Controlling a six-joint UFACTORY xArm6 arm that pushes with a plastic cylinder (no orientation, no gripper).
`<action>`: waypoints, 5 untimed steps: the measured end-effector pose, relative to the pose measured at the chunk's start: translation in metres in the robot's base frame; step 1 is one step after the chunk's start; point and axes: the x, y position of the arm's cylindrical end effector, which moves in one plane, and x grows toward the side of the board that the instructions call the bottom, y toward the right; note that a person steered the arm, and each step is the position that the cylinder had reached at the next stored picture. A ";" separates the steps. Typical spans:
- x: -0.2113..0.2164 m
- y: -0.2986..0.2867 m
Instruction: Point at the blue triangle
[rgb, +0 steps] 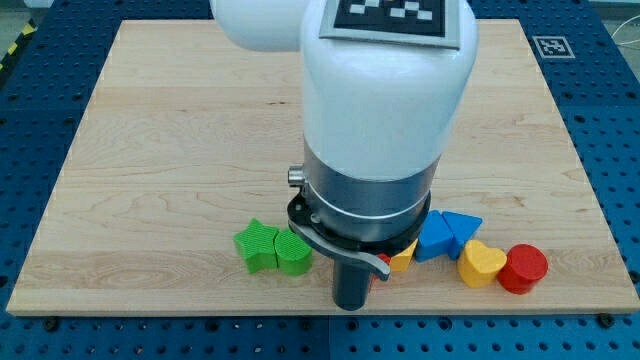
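Observation:
The blue triangle (464, 228) lies near the board's bottom edge, right of centre, touching a blue block (435, 237) on its left. My arm's white and grey body fills the middle of the view. The dark rod comes down below it and my tip (349, 305) rests near the bottom edge, well to the left of the blue triangle. A small part of a yellow block (402, 260) and a sliver of red (385, 259) show just right of the rod, partly hidden by the arm.
A green star (256, 245) and a green block (293, 254) sit together left of the rod. A yellow heart (481, 263) and a red cylinder (523, 268) lie right of the blue triangle. The wooden board (160, 130) rests on a blue perforated table.

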 end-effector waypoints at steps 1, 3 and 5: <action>0.001 0.000; 0.000 -0.090; -0.035 -0.240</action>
